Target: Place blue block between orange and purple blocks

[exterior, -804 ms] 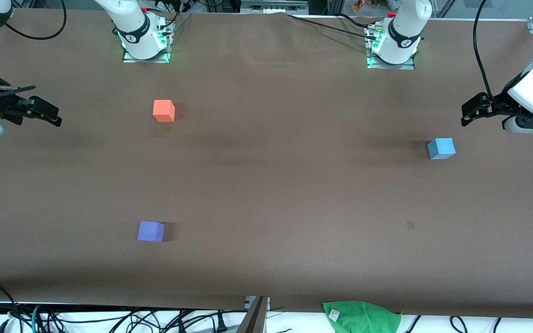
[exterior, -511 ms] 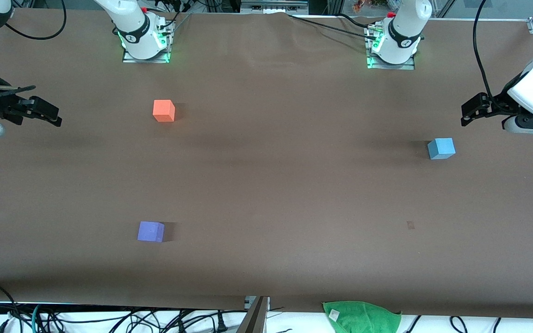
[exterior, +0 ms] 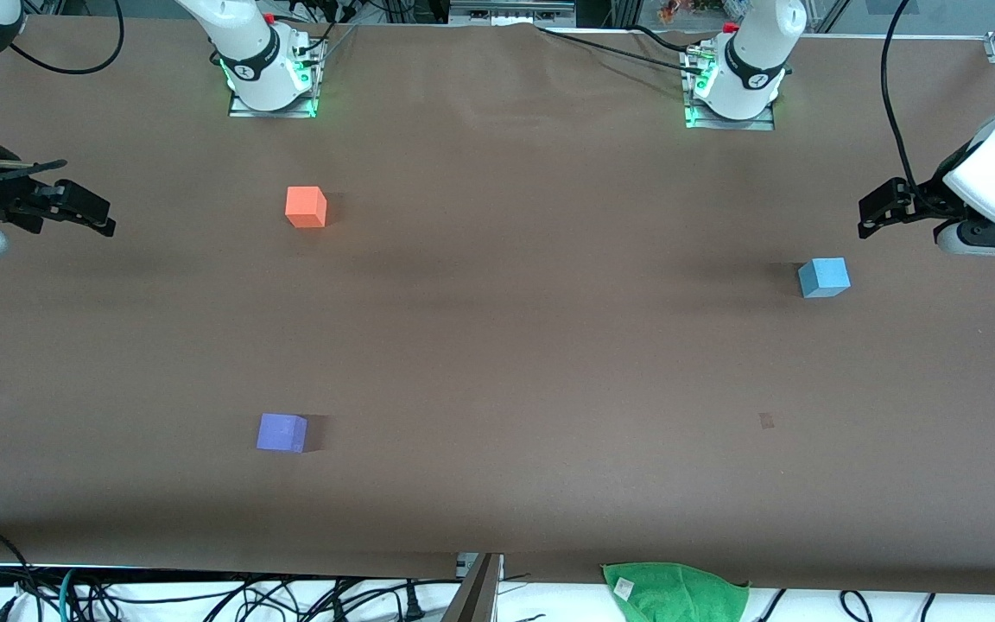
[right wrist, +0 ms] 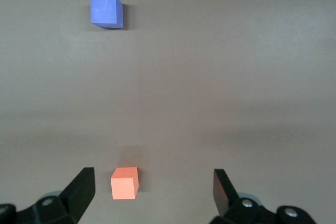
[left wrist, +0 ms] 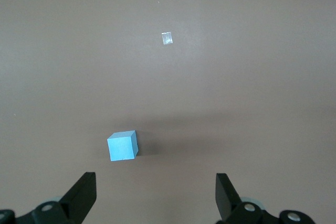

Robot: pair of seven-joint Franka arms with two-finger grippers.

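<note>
Table (exterior: 497, 345): wide bare stretch between the blocks
Blue block (exterior: 824, 277): on the table, toward the left arm's end
Orange block (exterior: 306, 206): toward the right arm's end
Purple block (exterior: 282, 432): nearer the camera than orange
Left gripper (exterior: 873, 216): over the table near blue, fingers (left wrist: 81, 198) wide apart, empty
Right gripper (exterior: 96, 218): over its table end, waits, fingers (right wrist: 79, 192) wide apart, empty

Even, moderately bright overhead light on the matte brown table (exterior: 497, 345), no glare; the orange and purple blocks cast short soft shadows toward 3 o'clock in the front view, the blue one toward 9 o'clock; wrist views sharp at centre, gripper fingers (left wrist: 84, 195) slightly soft at 6 o'clock.
</note>
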